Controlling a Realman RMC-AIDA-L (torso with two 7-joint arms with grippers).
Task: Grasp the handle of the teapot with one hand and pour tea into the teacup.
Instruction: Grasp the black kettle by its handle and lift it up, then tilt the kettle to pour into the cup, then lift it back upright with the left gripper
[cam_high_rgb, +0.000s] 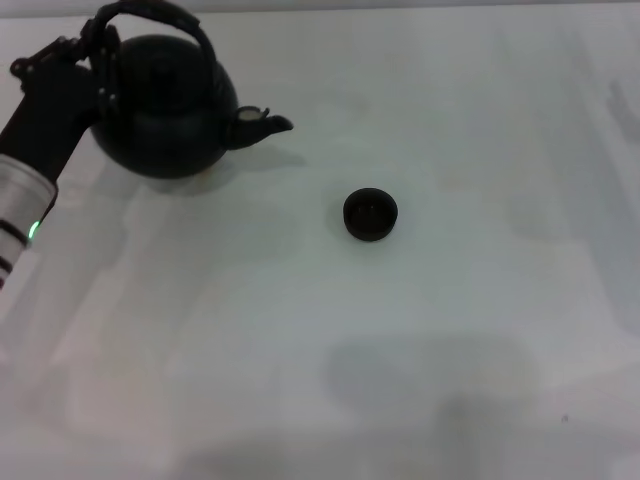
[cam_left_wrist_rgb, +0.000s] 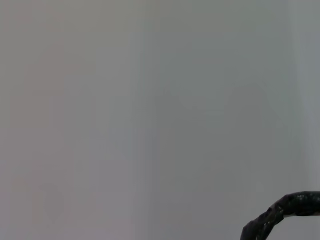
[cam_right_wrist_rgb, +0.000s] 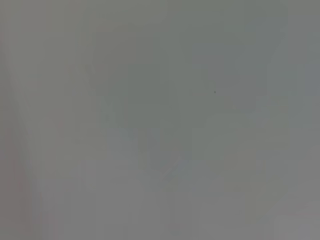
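Open table (cam_high_rgb: 450, 350) between teapot (cam_high_rgb: 165, 110) and teacup (cam_high_rgb: 370, 214), unobstructed

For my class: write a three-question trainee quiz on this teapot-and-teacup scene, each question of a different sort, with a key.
1. True or false: the teacup stands touching the teapot.
2. Which gripper is at the handle? A) left gripper B) right gripper C) both
3. Fill in: seen from the head view, the teapot's spout points toward the robot's ____ side.

Key
1. False; bare table separates them.
2. A; the left gripper is at the handle's left end, and the right arm is out of view.
3. right
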